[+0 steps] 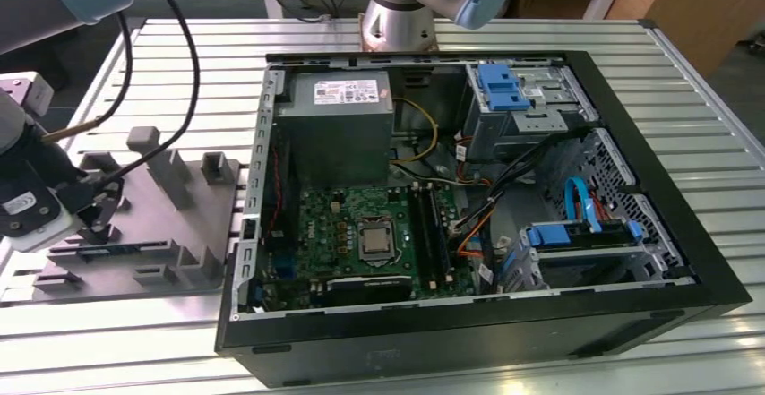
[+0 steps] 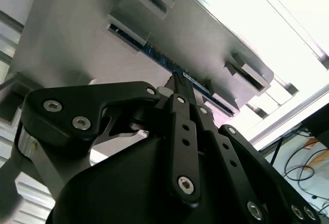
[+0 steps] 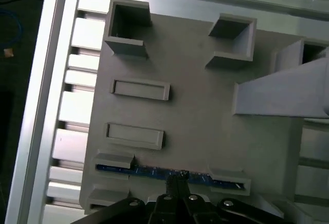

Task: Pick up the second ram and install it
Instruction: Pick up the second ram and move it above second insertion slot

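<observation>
Two fingers pinch the second ram mid-length — in its tray.

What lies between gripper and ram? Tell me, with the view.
Nothing: in both wrist views the gripper is right at the ram, lying in the tray, no gap visible.

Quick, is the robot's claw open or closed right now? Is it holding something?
Gripper: closed on the second ram, which sits in its slot in the gray holder tray.
</observation>
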`<state>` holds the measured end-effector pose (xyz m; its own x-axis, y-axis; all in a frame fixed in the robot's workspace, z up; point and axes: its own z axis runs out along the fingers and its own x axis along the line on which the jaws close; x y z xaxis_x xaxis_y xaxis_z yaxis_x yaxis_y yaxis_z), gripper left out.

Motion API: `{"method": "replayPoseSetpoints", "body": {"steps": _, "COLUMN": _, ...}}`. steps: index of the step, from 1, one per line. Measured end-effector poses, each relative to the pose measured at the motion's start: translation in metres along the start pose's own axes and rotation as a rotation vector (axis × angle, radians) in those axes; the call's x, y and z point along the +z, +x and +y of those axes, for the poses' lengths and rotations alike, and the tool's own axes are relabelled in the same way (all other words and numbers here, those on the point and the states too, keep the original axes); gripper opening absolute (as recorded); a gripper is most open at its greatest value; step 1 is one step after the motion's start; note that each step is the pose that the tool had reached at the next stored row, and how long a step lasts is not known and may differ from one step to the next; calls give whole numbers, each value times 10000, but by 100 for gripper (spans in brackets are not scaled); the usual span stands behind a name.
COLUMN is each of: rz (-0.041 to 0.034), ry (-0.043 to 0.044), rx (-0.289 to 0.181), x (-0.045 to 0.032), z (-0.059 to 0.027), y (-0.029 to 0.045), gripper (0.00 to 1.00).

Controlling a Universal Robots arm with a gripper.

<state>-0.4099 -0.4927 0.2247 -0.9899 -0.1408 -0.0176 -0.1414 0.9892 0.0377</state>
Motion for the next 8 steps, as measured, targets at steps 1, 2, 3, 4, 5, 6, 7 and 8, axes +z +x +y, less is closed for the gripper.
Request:
{"method": "replayPoseSetpoints", "body": {"steps": 1, "rz": 6, "ry": -3, "rx": -166, "x": 0, "z": 0, "y": 0, "gripper": 10}}
{"method": "replayPoseSetpoints", "body": {"steps": 2, "rz": 12, "ry": -6, "rx": -319, "x": 0, "z": 0, "y": 0, "gripper": 10}}
{"method": "replayPoseSetpoints", "body": {"steps": 3, "rz": 18, "ry": -8, "rx": -477, "x": 0, "z": 0, "y": 0, "gripper": 10}}
{"method": "replayPoseSetpoints", "body": {"steps": 4, "rz": 23, "ry": -11, "rx": -631, "x": 1, "z": 0, "y": 0, "gripper": 10}}
{"method": "replayPoseSetpoints", "body": {"steps": 5, "rz": 30, "ry": -13, "rx": -796, "x": 0, "z": 0, "y": 0, "gripper": 10}}
{"method": "replayPoseSetpoints", "body": {"steps": 6, "rz": 36, "ry": -16, "rx": -947, "x": 1, "z": 0, "y": 0, "gripper": 10}}
{"method": "replayPoseSetpoints", "body": {"steps": 7, "rz": 41, "ry": -19, "rx": -1094, "x": 1, "z": 0, "y": 0, "gripper": 10}}
{"method": "replayPoseSetpoints", "body": {"steps": 8, "rz": 47, "ry": -22, "rx": -1239, "x": 1, "z": 0, "y": 0, "gripper": 10}}
